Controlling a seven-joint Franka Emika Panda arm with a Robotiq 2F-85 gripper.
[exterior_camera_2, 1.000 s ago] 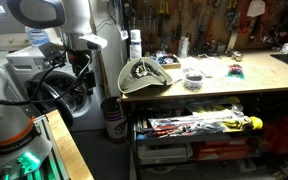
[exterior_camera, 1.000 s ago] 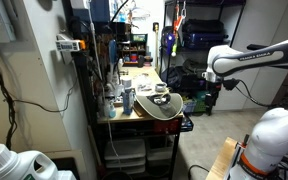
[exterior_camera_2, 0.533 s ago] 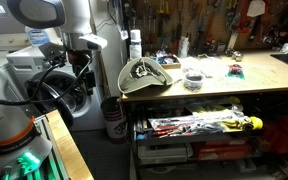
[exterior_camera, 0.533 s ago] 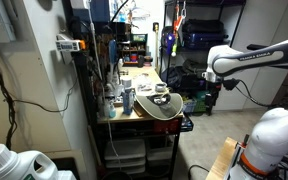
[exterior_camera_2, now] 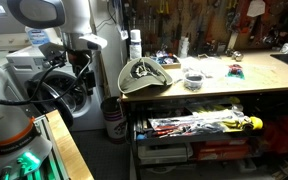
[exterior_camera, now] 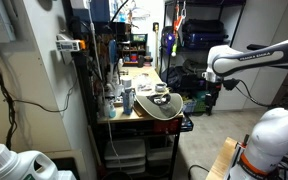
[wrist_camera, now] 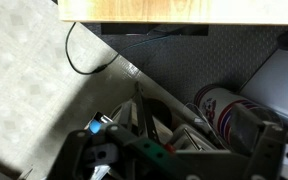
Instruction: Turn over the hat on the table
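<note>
The hat [exterior_camera_2: 142, 75] lies at the end of the table [exterior_camera_2: 234, 90], dark face up with a pale tan rim, its brim reaching the table's end edge. From the other side the hat [exterior_camera: 162, 106] shows mostly pale on the narrow wooden table [exterior_camera: 142, 76]. My gripper [exterior_camera_2: 81, 80] hangs off the end of the table, apart from the hat, at about table height [exterior_camera: 206, 97]. In the wrist view the gripper [wrist_camera: 174, 160] stands open with nothing between its fingers [wrist_camera: 84, 152]. That view shows the floor and the table's edge [wrist_camera: 184, 10]; the hat is out of it.
A white bottle [exterior_camera_2: 135, 45] and small tins [exterior_camera_2: 193, 78] stand behind the hat. A striped bucket [exterior_camera_2: 112, 118] sits on the floor by the table's end, also in the wrist view [wrist_camera: 229, 112]. A tall dark rack [exterior_camera: 84, 90] flanks the table. Lower shelves hold tools [exterior_camera_2: 199, 125].
</note>
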